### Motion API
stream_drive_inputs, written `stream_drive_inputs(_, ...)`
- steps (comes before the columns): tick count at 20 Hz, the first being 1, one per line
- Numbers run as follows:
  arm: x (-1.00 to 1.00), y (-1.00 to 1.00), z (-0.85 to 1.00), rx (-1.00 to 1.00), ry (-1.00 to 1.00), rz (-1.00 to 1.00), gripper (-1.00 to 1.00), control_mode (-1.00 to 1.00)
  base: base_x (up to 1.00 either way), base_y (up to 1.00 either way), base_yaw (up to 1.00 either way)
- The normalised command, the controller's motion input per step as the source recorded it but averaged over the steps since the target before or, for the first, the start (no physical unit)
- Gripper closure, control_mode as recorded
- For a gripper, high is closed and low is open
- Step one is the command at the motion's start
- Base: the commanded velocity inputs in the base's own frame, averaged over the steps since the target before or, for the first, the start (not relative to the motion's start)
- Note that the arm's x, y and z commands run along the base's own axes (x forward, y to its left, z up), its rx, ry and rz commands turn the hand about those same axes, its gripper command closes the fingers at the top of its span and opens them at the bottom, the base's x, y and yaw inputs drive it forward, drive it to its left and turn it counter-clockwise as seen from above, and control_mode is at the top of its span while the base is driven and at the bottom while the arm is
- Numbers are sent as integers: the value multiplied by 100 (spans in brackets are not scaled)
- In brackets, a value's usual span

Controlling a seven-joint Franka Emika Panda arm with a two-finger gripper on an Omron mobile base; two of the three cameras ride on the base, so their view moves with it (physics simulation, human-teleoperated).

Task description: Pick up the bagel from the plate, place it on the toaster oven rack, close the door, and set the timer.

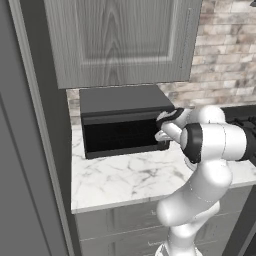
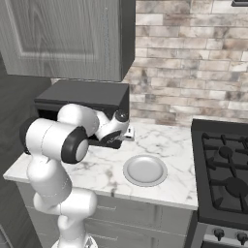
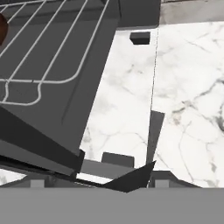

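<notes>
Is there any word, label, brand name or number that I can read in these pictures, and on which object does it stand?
None can be read.
The toaster oven shows plain black surfaces.
The plate is plain light grey.
The stove knobs show no markings that can be made out.
The cabinet door and the brick wall carry no writing.
</notes>
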Motion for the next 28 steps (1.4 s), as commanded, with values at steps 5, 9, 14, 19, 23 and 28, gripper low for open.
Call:
stream_drive_inputs(5, 12, -33, -18, 15, 8, 0, 100, -100, 0, 0, 0)
stream_drive_inputs(9, 10, -40, -18, 16, 5, 0, 100, -100, 0, 0, 0)
stream_drive_inputs(14, 5, -52, -19, 21, 0, 1, 100, -100, 0, 0, 0)
stream_drive_inputs(19, 11, -65, -21, 33, 0, 11, 100, -100, 0, 0, 0)
stream_drive_inputs(23, 21, -69, -22, 41, 0, 17, 100, -100, 0, 0, 0)
stream_drive_inputs(28, 22, -68, -24, 43, 1, 20, 100, -100, 0, 0, 0)
